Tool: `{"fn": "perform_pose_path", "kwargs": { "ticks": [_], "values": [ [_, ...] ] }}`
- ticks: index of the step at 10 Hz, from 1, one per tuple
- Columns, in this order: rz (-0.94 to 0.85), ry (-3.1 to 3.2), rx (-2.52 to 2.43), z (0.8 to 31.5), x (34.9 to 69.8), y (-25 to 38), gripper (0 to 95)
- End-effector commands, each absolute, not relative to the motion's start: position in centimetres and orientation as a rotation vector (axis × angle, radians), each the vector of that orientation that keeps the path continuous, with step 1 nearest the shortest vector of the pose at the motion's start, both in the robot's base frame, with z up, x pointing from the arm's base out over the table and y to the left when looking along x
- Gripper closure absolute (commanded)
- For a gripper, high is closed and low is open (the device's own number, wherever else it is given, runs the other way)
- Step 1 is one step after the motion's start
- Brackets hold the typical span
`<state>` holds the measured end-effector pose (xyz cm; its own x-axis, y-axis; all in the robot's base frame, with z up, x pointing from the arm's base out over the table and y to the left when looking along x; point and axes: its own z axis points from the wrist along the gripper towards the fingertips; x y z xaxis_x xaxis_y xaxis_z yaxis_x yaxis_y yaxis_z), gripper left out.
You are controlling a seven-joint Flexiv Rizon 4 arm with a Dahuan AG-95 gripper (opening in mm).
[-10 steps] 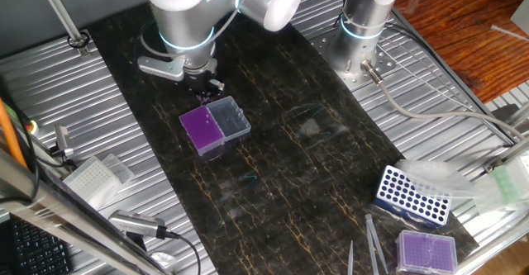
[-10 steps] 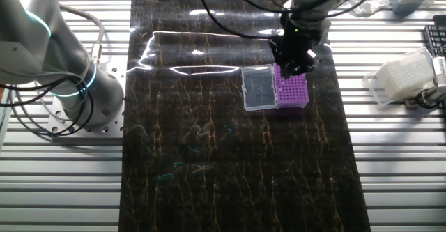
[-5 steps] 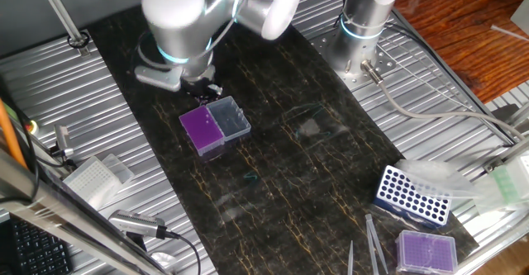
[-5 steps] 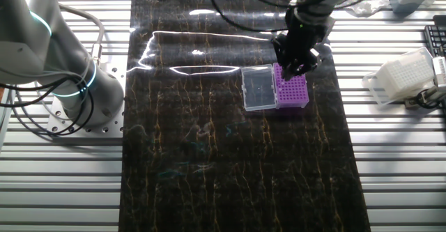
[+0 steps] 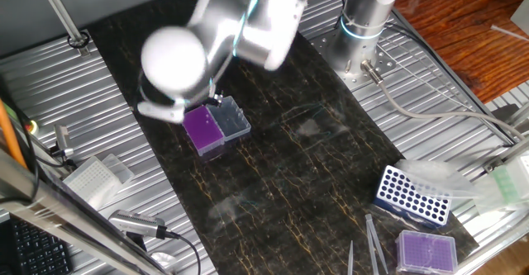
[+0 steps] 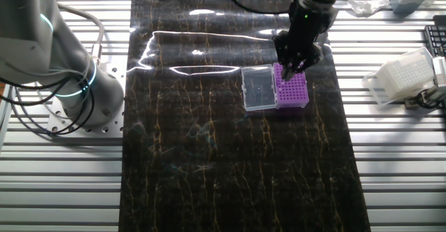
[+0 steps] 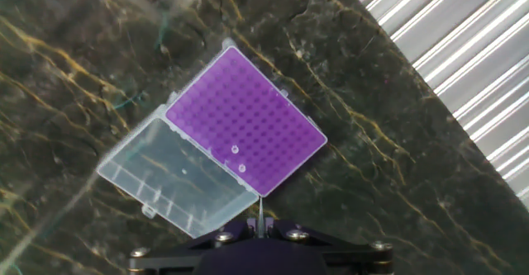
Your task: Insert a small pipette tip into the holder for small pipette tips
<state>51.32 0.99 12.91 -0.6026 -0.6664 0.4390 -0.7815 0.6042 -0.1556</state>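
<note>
The gripper [image 6: 293, 66] pinches a thin clear tip [image 7: 259, 211] above the holder's [image 7: 245, 131] near corner; its fingers are mostly cut off in the hand view. The deep-purple gridded holder, lid flap [image 7: 177, 178] open, sits mid-mat [image 6: 230, 155].

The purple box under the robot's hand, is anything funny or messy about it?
Nothing stands out. The purple box sits flat on the mat, its clear lid flopped open beside it. Two small tips already sit in its grid. The gripper holds a thin tip above its edge.
</note>
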Motion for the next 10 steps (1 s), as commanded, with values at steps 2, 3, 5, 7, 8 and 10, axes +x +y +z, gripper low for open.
{"fn": "perform_pose_path", "kwargs": {
  "ticks": [2,3,5,7,8,10],
  "values": [
    [0.572,-2.423,1.158,12.77,51.26,0.94,95.0],
    [0.628,-2.39,1.144,12.48,51.3,1.07,95.0],
    [0.691,-2.35,1.127,12.23,51.34,1.24,95.0],
    [0.776,-2.285,1.106,12.17,51.31,1.24,95.0],
    [0.805,-2.261,1.101,12.09,51.33,1.22,95.0],
    [0.857,-2.219,1.101,11.86,51.42,1.12,95.0]
  ]
}}
